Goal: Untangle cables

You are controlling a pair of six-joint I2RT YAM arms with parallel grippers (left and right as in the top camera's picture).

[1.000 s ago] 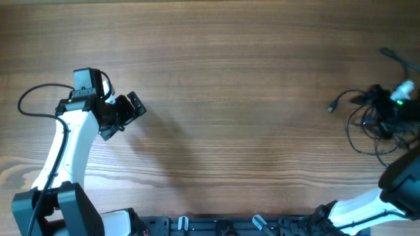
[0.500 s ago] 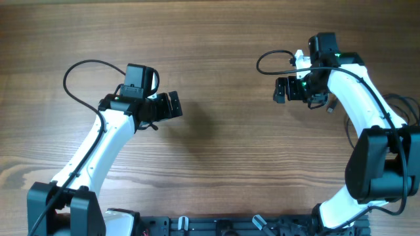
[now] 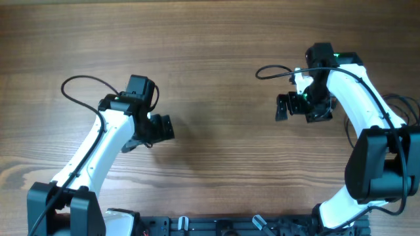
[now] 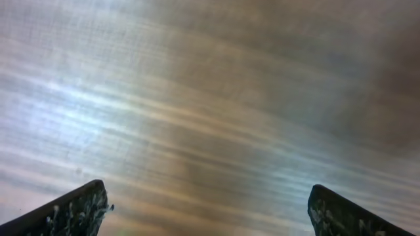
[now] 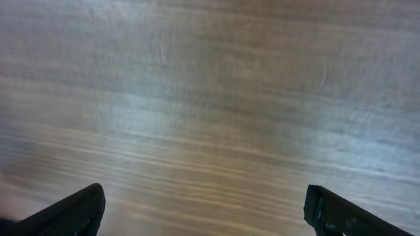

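Note:
The cables show only as a few thin black loops (image 3: 405,113) at the far right edge of the overhead view, mostly hidden behind my right arm. No plugs are visible. My right gripper (image 3: 287,106) is open and empty over bare wood, left of the cables and apart from them. My left gripper (image 3: 163,128) is open and empty over bare wood at centre left, far from the cables. In both wrist views only blurred wood grain lies between the left fingertips (image 4: 209,206) and between the right fingertips (image 5: 205,204).
The wooden table (image 3: 216,39) fills the view. A thick black arm cable loops beside the left arm (image 3: 73,84), another beside the right arm (image 3: 270,67). A black rail with clamps (image 3: 223,226) runs along the front edge.
The right arm swung in from the right edge to centre right and now covers most of the cables. The left gripper moved right, then dipped slightly toward the front edge.

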